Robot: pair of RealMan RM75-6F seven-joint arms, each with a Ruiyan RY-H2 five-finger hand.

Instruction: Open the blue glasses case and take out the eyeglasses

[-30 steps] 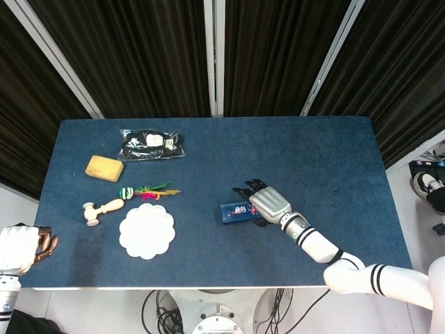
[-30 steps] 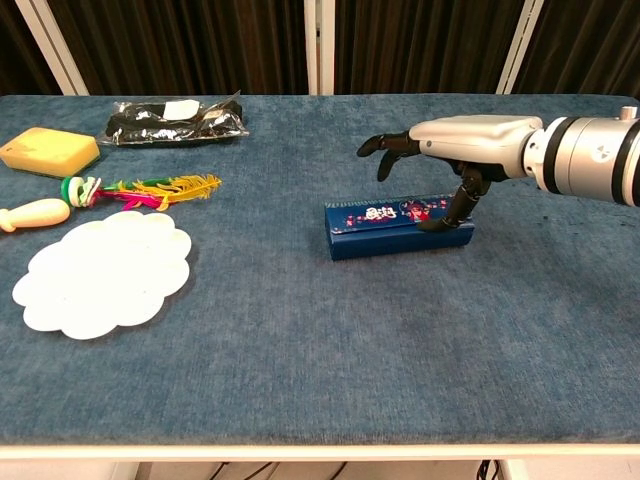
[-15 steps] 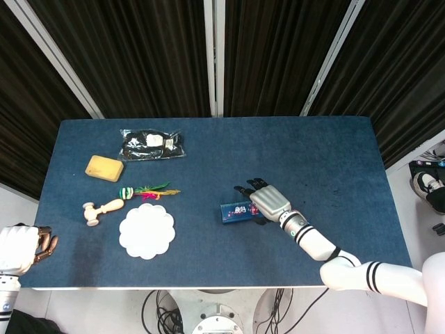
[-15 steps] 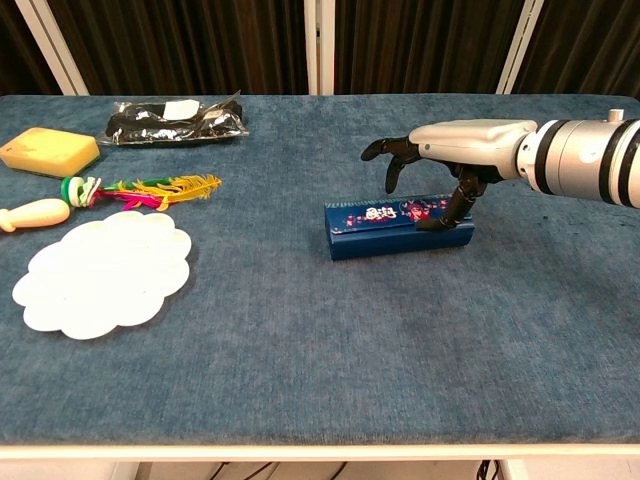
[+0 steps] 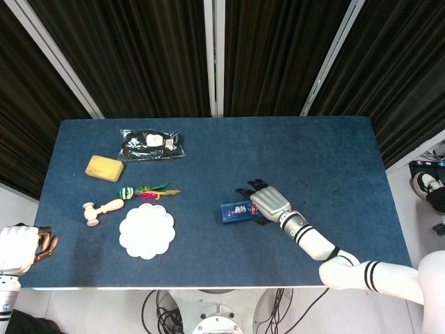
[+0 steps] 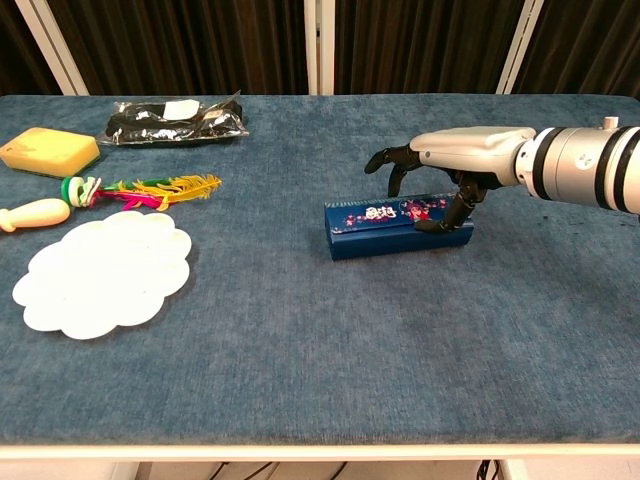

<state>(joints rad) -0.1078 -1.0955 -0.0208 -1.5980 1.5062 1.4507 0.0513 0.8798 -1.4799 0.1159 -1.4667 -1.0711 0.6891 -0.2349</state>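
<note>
The blue glasses case (image 5: 235, 211) (image 6: 385, 228) lies closed on the blue table, a little right of centre, with its long side toward me. My right hand (image 5: 270, 202) (image 6: 450, 160) hovers over its right end. The thumb (image 6: 457, 208) touches the lid's top, and the other fingers (image 6: 392, 160) curl down behind the far edge, apart from the case. No eyeglasses show. My left hand (image 5: 24, 247) hangs off the table's front left corner in the head view, fingers curled in and holding nothing.
On the left half lie a white scalloped plate (image 5: 146, 231) (image 6: 100, 270), a wooden mallet (image 5: 102, 209), a feathered toy (image 5: 147, 191) (image 6: 150, 188), a yellow sponge (image 5: 104, 168) (image 6: 48, 150) and a black packet (image 5: 151, 145) (image 6: 175, 120).
My right hand has sunk lower over the case's right end, its fingers dropping closer behind the far edge. The case and my left hand have not moved.
</note>
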